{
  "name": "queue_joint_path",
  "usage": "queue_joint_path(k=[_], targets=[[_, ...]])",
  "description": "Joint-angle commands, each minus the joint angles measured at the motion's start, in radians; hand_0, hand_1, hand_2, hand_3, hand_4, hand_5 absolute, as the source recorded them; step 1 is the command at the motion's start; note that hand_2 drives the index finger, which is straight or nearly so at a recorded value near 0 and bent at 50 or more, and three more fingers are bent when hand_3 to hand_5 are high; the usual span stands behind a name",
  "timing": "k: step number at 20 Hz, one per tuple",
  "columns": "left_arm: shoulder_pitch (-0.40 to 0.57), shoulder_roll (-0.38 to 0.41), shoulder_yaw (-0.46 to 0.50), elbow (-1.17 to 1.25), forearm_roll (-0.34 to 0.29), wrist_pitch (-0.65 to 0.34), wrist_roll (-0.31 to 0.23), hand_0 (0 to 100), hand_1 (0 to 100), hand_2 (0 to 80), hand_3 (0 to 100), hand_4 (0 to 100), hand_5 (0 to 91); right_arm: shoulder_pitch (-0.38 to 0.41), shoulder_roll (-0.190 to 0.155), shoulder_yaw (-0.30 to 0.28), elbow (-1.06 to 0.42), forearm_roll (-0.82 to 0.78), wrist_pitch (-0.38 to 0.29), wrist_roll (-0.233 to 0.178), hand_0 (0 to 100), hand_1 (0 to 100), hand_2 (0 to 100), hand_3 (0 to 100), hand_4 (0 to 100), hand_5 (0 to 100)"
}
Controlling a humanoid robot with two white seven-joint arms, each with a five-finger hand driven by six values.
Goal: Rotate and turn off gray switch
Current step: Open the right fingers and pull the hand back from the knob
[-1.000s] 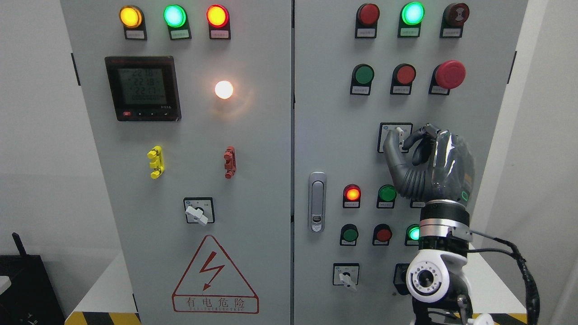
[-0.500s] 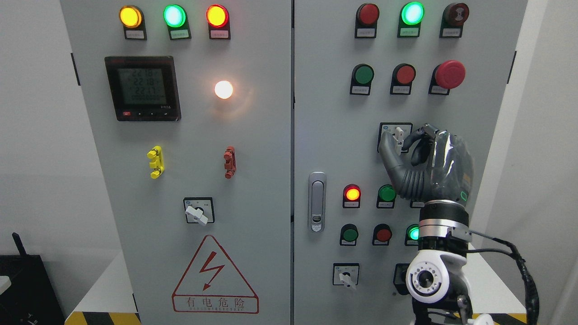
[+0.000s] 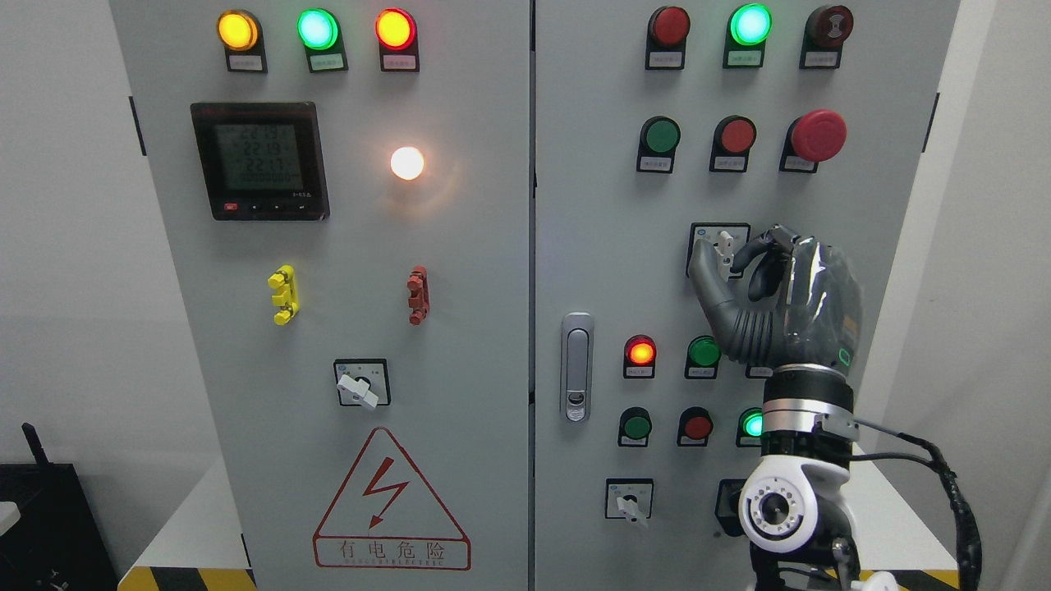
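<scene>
Fingers (image 3: 751, 250) and thumb of right hand (image 3: 776, 300) open around gray switch (image 3: 726, 245), upper middle of right cabinet door (image 3: 591, 246). Thumb sits further left across the switch plate than one second ago; handle upright. Bare panel left of switch; green button (image 3: 704, 351) just below. Warning triangle (image 3: 391, 501) reads 有电危险. Meter (image 3: 259, 160) digits blurred.

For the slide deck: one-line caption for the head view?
Right hand open around the gray switch on the cabinet's right door, handle near vertical; left arm out of frame.
</scene>
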Motion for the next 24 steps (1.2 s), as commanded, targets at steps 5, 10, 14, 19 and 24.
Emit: queue_joint_path(k=[5,10,14,19,24], targets=[[-0.009,0.000,0.008,-0.026,0.020,-0.001,0.000,12,39,0.0,0,0,0.0,0.003,-0.001,-0.004,-0.006,-0.002,-0.006,0.000,27,40,69,98,93,100],[-0.009,0.000,0.009,-0.026,0.020,0.000,0.000,12,39,0.0,0,0,0.0,0.004,-0.004,-0.007,-0.012,-0.002,-0.015,-0.007,27,40,70,98,93,100],[-0.009,0.000,0.008,-0.026,0.020,-0.001,0.000,12,39,0.0,0,0,0.0,0.008,-0.009,-0.009,-0.017,-0.002,-0.021,-0.008,27,40,70,98,93,100],[-0.009,0.000,0.009,-0.026,0.020,-0.001,0.000,12,39,0.0,0,0,0.0,0.015,-0.010,-0.009,-0.045,-0.002,-0.023,-0.010,27,41,70,99,93,100],[-0.009,0.000,0.008,-0.026,0.020,-0.001,0.000,12,39,0.0,0,0,0.0,0.044,-0.018,-0.011,-0.092,-0.002,-0.075,-0.034,27,39,70,99,93,100]])
